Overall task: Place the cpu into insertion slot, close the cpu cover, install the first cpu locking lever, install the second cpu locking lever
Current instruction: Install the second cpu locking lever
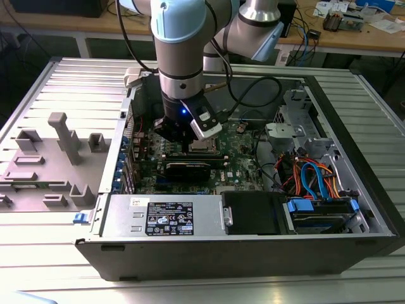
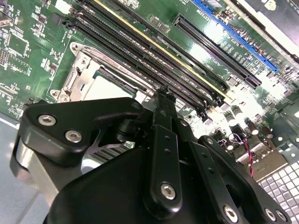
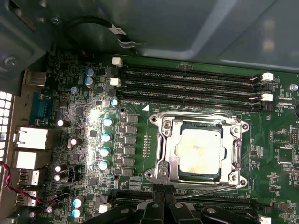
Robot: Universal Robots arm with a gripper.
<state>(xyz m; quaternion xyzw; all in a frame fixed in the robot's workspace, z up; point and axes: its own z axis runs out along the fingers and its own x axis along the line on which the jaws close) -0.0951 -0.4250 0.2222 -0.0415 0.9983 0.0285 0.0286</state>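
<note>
The pale blue and silver jointed robot arm (image 1: 180, 44) points straight down in the exterior view, its black wrist section lit by a small blue light. The black metal gripper (image 2: 161, 105) has its fingers drawn together at the tip in both wrist views.

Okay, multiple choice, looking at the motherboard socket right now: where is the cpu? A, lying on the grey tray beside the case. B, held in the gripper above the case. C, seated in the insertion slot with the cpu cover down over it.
C: in the first wrist view the cpu sits in the insertion slot, its silver top showing through the window of the lowered cpu cover.
</note>
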